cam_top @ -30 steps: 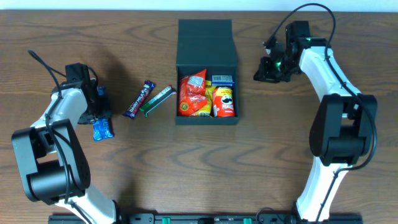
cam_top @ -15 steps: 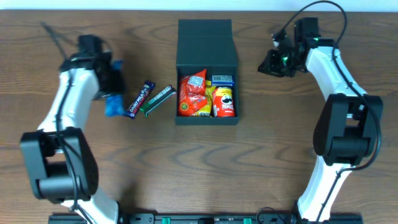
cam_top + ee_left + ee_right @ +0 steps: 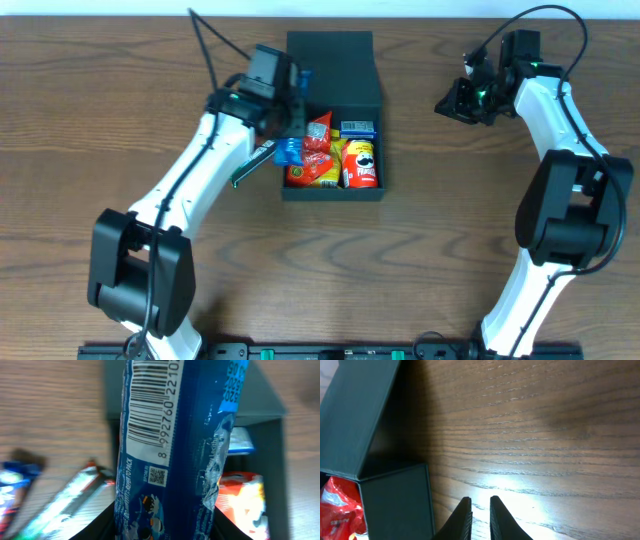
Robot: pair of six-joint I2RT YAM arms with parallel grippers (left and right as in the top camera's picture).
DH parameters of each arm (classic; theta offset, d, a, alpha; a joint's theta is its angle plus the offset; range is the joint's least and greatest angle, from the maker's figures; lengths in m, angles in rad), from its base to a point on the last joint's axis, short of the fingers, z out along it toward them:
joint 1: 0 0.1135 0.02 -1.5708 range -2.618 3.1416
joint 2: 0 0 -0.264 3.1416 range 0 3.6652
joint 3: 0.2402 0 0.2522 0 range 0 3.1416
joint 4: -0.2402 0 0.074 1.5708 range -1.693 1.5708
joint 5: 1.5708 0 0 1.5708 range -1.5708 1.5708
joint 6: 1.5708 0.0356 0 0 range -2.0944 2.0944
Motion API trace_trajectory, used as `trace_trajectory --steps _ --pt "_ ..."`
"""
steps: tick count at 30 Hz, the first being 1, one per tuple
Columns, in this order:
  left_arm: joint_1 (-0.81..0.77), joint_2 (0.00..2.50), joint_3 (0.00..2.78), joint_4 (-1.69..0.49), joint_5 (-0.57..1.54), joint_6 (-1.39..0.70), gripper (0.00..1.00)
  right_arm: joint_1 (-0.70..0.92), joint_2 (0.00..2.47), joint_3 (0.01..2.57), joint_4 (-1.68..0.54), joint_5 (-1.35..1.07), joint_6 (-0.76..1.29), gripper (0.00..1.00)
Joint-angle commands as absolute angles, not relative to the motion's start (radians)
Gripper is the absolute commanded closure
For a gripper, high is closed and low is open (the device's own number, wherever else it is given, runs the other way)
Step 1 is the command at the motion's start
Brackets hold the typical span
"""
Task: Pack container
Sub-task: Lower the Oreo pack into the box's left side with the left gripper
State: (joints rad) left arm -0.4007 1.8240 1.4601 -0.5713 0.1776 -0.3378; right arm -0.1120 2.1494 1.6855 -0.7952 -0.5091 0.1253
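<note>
A robot lab bench: two white arms [image 3: 190, 200] mounted at a bare wood-grain table [image 3: 420, 260].

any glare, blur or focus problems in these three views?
Overhead: sharp except for the motion-blurred left gripper, and evenly lit, soft shadows beside the arms. Left wrist: the blue snack pack fills the frame with its barcode readable, while the table and the container behind are blurred. Right wrist: a bright glare patch on the wood ahead of the right gripper, grain otherwise crisp.

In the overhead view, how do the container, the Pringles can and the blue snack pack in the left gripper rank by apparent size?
1. Container, clearly largest.
2. Pringles can.
3. Blue snack pack. It is lifted nearer the camera and partly hidden by the left gripper, so the last two places are unsure.
</note>
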Motion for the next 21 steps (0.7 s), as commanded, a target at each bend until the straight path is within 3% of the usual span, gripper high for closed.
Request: trace_trajectory --steps 1,12,15,16,18,21 --pt "-0.428 1.844 1.483 -0.564 0.177 -0.427 0.90 -0.113 2.119 1.687 -0.797 -0.528 0.096 0.86" --pt "-0.433 1.848 1.483 -0.674 0.177 -0.517 0.91 -0.113 2.119 1.687 -0.807 -0.529 0.096 0.85" --pt "-0.433 1.853 1.483 -0.684 0.177 -0.517 0.86 -0.113 2.119 1.687 -0.814 -0.529 0.096 0.85" --pt "-0.433 1.856 1.483 -0.684 0.177 -0.517 0.82 -0.113 2.119 1.687 -0.817 -0.529 0.096 0.85" --pt "-0.433 1.858 1.483 -0.684 0.177 -0.508 0.56 -0.113 2.119 1.687 -0.826 -0.529 0.096 0.85" --pt "-0.432 1.858 1.483 -0.684 0.177 -0.473 0.25 -0.113 2.119 1.687 -0.830 -0.529 0.096 0.85"
